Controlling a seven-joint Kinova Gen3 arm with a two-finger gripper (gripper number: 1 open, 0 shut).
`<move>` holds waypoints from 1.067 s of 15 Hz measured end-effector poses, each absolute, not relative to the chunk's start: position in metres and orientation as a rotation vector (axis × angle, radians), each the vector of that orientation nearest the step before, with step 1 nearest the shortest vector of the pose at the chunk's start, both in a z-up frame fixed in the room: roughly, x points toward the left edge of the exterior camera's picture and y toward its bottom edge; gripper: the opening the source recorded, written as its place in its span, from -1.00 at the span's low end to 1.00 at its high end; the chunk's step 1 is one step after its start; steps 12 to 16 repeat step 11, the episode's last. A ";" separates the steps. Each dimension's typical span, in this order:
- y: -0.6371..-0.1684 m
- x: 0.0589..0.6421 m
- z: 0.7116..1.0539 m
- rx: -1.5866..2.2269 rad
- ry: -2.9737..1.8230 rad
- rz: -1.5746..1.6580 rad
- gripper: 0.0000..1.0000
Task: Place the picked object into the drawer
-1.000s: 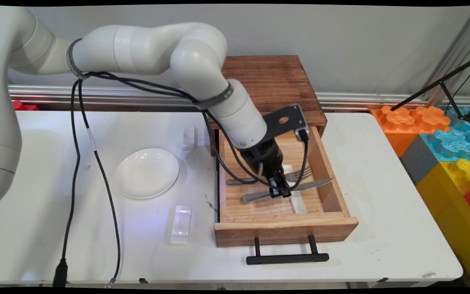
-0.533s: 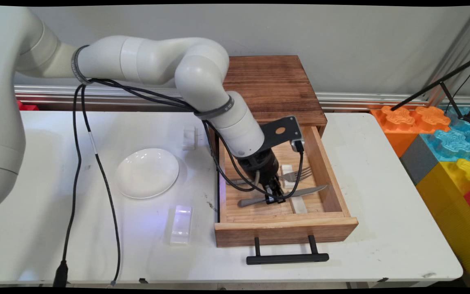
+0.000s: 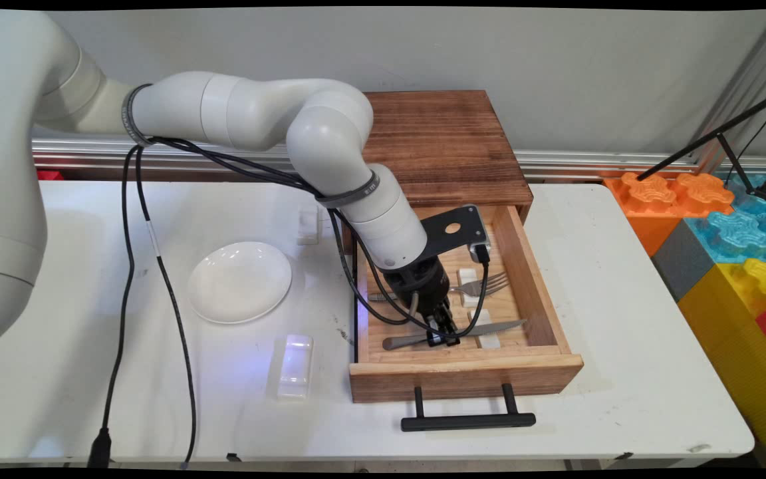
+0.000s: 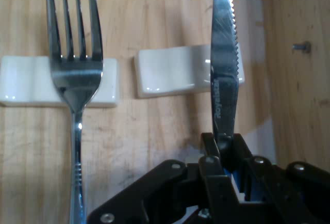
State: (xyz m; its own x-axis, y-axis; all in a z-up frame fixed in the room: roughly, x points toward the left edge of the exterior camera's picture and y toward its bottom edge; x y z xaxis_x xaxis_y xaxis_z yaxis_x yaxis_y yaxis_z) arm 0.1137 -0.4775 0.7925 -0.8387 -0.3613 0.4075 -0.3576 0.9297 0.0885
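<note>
The jaws are pressed together on a table knife (image 4: 225, 79), pinching it near where blade meets handle. In the hand view the gripper (image 4: 225, 154) sits at the bottom and the serrated blade runs straight ahead of it, away from the jaws, so the knife's long axis lies in line with the hand's view. The blade passes over the right end of a white ceramic cutlery rest (image 4: 175, 72); whether it touches the rest or hangs just above it cannot be told.

To the left of the jaws a fork (image 4: 75, 79) lies parallel to the knife, its neck on a second white rest (image 4: 31, 82), tines pointing the same way as the blade.

In the main view the gripper (image 3: 441, 336) is low inside an open wooden drawer (image 3: 466, 379), near its front wall, with the knife (image 3: 489, 328) running along that wall. Outside the drawer, well apart on the white table (image 3: 622, 372), are a white plate (image 3: 239, 282) and another white rest (image 3: 294, 366).
</note>
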 end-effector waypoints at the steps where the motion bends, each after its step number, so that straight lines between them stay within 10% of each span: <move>1: -0.478 0.114 0.792 0.522 -2.663 -0.012 -1.00; 2: -0.478 0.115 0.791 0.524 -2.664 -0.012 -1.00; 3: -0.478 0.115 0.790 0.527 -2.664 -0.012 1.00; 16: -0.480 0.121 0.794 0.560 -2.650 -0.021 1.00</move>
